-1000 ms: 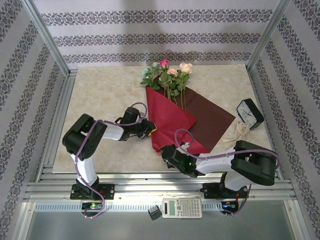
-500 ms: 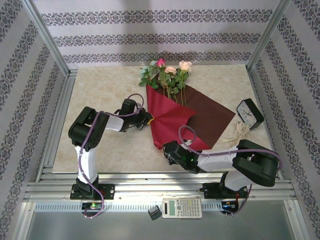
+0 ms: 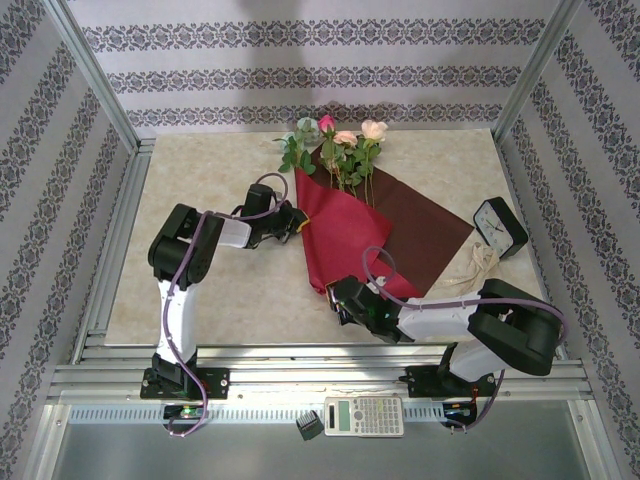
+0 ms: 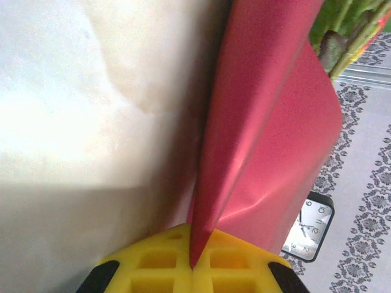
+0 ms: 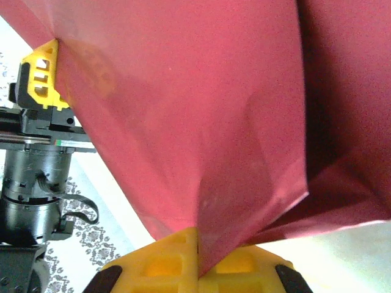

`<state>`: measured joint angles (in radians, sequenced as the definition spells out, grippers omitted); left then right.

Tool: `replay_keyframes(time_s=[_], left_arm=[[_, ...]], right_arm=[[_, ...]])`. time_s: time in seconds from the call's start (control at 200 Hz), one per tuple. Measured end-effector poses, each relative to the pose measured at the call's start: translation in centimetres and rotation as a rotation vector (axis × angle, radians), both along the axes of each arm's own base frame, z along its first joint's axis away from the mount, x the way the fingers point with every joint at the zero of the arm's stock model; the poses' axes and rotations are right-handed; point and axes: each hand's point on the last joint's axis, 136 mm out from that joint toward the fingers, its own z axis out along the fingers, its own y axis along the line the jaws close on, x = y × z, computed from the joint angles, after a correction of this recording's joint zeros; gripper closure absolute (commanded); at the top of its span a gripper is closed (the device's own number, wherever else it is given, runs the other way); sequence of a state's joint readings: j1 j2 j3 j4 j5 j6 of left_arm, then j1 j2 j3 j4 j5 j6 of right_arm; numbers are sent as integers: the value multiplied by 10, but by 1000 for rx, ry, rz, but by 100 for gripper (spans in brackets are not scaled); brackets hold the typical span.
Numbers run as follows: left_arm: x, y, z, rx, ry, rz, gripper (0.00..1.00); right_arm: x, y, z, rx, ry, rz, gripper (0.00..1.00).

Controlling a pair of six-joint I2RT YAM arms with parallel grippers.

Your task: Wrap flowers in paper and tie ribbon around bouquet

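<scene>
The crimson paper (image 3: 345,235) lies folded over the flower stems in the middle of the table, its darker flat half (image 3: 420,225) spread to the right. The flowers (image 3: 340,150) stick out at the paper's far end with pink and peach blooms. My left gripper (image 3: 297,222) is shut on the paper's left edge (image 4: 201,226), yellow fingers (image 4: 159,262) pinching it. My right gripper (image 3: 335,293) is shut on the near bottom corner of the paper (image 5: 208,244). The left gripper's yellow fingers (image 5: 43,73) show past the sheet. The beige ribbon (image 3: 478,265) lies at the right.
A small black clock (image 3: 500,228) (image 4: 308,229) stands on the table's right side next to the ribbon. A calculator (image 3: 363,415) and a small black object (image 3: 309,427) rest on the metal rail in front of the arm bases. Patterned walls close in the table.
The left gripper has moved along the paper's left edge toward the far side. The folded flap has narrowed over the stems. The right gripper has shifted slightly toward the far side, holding its corner.
</scene>
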<state>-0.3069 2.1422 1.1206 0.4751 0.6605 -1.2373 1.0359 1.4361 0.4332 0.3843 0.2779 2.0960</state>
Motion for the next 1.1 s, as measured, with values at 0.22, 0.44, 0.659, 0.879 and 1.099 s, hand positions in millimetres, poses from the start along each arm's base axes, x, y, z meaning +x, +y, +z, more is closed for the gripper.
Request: replay_keyframes(time_s=[0.22,0.44,0.659,0.879,1.099], left_arm=[[22,-2,13,-11,-39,15,100],[33,-4,2,-16,-34,3,85],[54,1,9,-32,-55,17,100],[61,-3,6,-50,-36,-15,80],[86,6,16,-49,-84,17,100]], right_arm=[[-2,-5,-1,12,18,6,100],[5,-8,2,25,12,-13,100],[5,-5,4,44,17,-1,100],[9,-6,7,56,7,-14,100],[9,-4,7,69,16,-2,100]])
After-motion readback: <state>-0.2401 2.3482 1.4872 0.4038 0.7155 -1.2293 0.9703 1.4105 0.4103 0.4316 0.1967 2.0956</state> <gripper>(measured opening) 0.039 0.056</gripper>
